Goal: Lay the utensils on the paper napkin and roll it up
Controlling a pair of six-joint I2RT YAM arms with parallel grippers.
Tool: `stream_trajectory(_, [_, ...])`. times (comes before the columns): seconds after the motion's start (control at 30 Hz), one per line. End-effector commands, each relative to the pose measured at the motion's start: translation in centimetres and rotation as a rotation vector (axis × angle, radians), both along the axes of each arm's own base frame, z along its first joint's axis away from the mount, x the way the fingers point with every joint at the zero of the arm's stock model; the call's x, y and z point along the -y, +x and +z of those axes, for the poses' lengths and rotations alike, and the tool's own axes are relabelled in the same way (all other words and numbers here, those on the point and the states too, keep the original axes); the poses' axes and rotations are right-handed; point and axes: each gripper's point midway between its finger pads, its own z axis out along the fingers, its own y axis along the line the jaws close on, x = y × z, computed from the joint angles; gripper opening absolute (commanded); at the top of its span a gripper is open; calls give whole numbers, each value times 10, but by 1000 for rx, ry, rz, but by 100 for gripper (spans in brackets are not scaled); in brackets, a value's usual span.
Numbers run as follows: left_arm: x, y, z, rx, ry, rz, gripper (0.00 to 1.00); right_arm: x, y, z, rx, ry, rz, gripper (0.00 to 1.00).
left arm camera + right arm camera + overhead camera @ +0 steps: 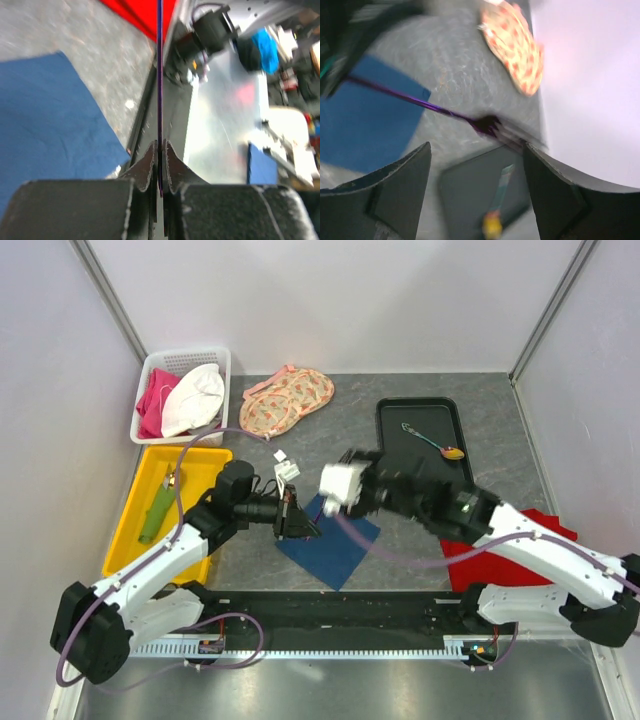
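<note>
**A:** Your left gripper [159, 150] is clamped tight on the purple-handled utensil [159, 75]. The two pads meet on the thin handle with no gap showing, and the handle runs straight out from between them.

**B:** Your right gripper [477, 147] is spread wide and holds nothing. In its wrist view you see that same utensil crossing beyond the fingers [400, 190] and touching neither. The head end is blurred but shows the tines of a fork.

**A:** From above, your two grippers sit close together near the middle of the table [345, 430]. The left one is over the far-left edge of the napkin [335, 555], and the right one is just beside it, by the far corner.

**B:** The napkin lies flat and unrolled between your arms, towards the near side. The held utensil reaches out past the napkin's far edge over bare grey table. You cannot tell whether it touches the sheet.

**A:** Your other piece, the gold-headed spoon [432, 443], lies in the black tray [392, 425] at the far right, well apart from the napkin.

**B:** A red cloth [505, 555] lies right of the napkin, partly under your right arm. The peach floral fabric [288, 400] sits far of centre.

**A:** On the left you have a white basket [188, 352] with pink and white cloths at the far corner. Nearer than it is a yellow tray [208, 468] with a green item [157, 512] in it.
</note>
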Motion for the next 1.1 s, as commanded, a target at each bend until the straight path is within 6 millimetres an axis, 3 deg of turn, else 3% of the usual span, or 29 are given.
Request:
stream_trajectory(0.0, [5,36,40,40,-166,252,2,27,39,57,-365,578,-368,79])
stream_trajectory(0.03, [5,42,44,33,-181,298,2,19,35,58,-514,695,-401,77])
stream_trajectory(0.1, [0,61,48,5,-179,428,2,24,47,54,-659,827,-506,72])
stream_trajectory(0.13, [-2,65,46,-19,-159,462,2,13,42,62,-824,958,-515,70])
stream_trajectory(0.23, [-7,83,43,-72,-144,585,2,4,46,48,-1056,1085,-592,60])
stream_trajectory(0.37, [-6,88,32,-109,-108,626,2,-17,61,27,-1212,1111,-678,60])
stream_trajectory(0.43, [-4,89,27,-100,-95,634,2,-24,71,19,-1253,1124,-742,55])
stream_trajectory(0.47, [-4,90,24,-104,-86,634,2,-30,77,7,-1283,1107,-777,54])
stream_trajectory(0.57, [-2,88,21,-96,-78,626,2,-44,80,-9,-1317,1076,-816,51])
stream_trajectory(0.87, [-2,83,12,-89,-66,622,2,-80,88,-11,-1302,1040,-749,44])
stream_trajectory(1.03, [-2,78,12,-97,-85,612,2,-89,90,-11,-1292,1029,-722,43])
stream_trajectory(1.07, [-3,78,10,-104,-83,614,2,-90,91,-14,-1289,1027,-725,38])
